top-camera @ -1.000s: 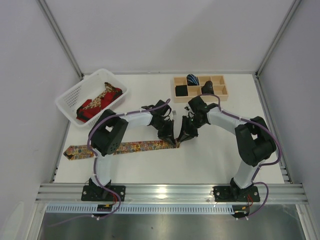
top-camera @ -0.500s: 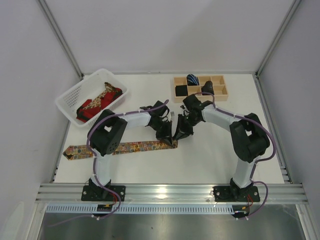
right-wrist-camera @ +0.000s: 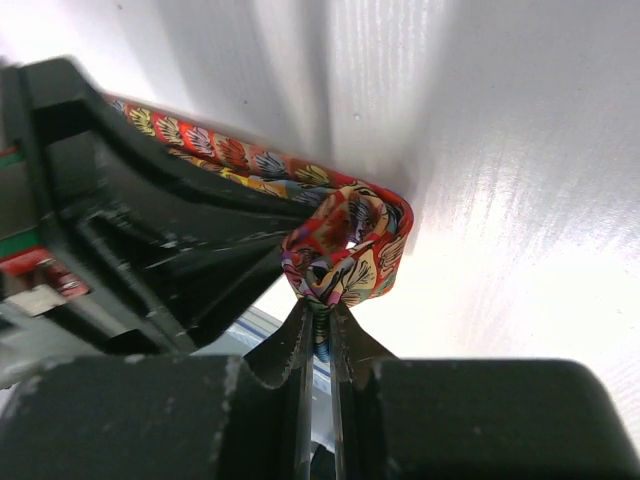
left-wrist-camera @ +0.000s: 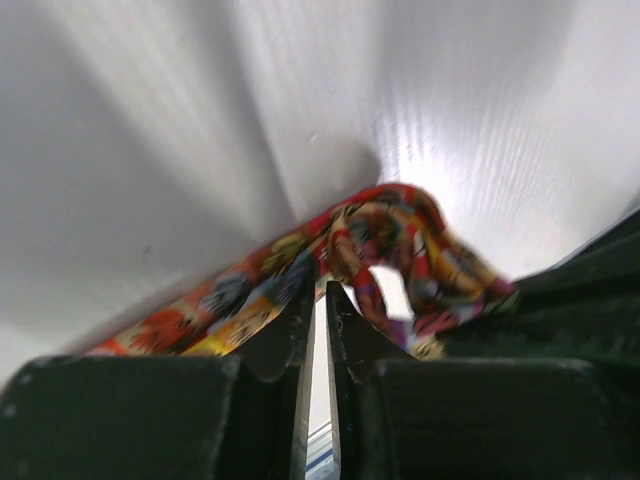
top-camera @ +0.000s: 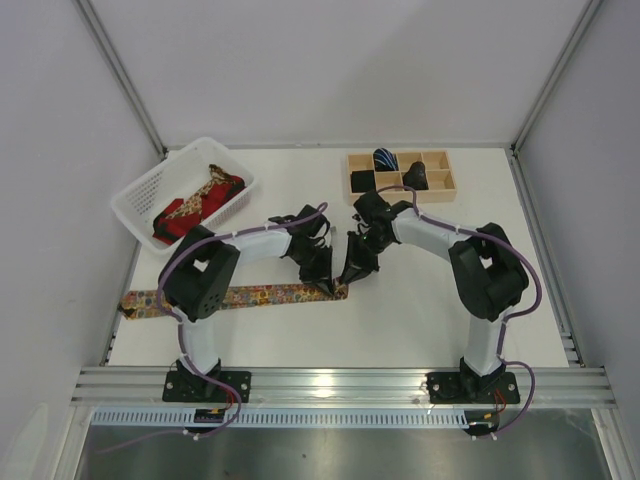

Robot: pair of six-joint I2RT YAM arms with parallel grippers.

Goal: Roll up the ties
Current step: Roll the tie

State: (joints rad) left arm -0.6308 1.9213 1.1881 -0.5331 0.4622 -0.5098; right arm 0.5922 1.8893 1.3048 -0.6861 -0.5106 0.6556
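Note:
A multicoloured floral tie [top-camera: 250, 295] lies flat across the table's left half. Its right end is curled into a small loose roll [right-wrist-camera: 345, 250]. My right gripper [right-wrist-camera: 318, 305] is shut on the lower fold of that roll, fabric pinched between its tips. My left gripper [left-wrist-camera: 321, 285] faces it from the left, its tips against the tie [left-wrist-camera: 400, 235]; its jaws stand open by a thin slit with nothing in it. In the top view the left gripper [top-camera: 325, 283] and right gripper [top-camera: 347, 277] meet at the tie's right end.
A white basket [top-camera: 135, 195] at the back left holds red and gold ties [top-camera: 195, 205]. A wooden compartment box [top-camera: 440, 185] at the back right holds a rolled blue-striped tie [top-camera: 385, 158] and black rolls [top-camera: 415, 177]. Purple cables run along both arms.
Both grippers have shifted left and nearer along the table, dragging the floral tie leftward. The left jaws have parted slightly.

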